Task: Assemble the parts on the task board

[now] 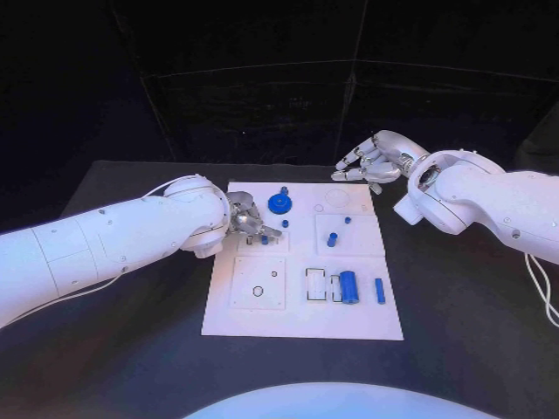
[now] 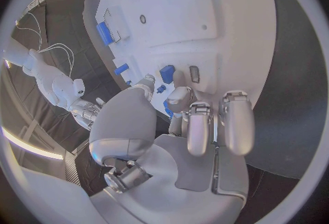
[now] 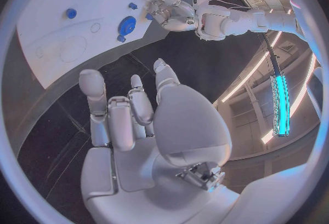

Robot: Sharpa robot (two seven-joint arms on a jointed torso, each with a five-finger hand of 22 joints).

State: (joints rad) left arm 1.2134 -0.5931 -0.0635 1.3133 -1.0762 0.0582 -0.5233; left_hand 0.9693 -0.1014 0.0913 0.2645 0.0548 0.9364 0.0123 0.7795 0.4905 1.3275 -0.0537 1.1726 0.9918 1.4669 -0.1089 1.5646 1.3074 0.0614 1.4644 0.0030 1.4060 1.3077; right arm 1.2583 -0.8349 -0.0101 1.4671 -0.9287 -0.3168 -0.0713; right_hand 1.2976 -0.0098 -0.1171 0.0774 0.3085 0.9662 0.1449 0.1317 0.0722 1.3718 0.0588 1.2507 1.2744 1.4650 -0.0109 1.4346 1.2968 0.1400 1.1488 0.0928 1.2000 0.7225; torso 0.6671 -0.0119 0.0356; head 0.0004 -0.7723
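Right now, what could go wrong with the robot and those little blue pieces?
The left hand sits low over the task board, close to small blue parts; it might knock one away. The blue cylinder lies on its side and could roll if the board gets bumped. The right hand is off the board, empty.

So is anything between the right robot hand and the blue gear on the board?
Nothing visible. The right robot hand hovers open past the task board's far edge, with bare board between it and the blue gear.
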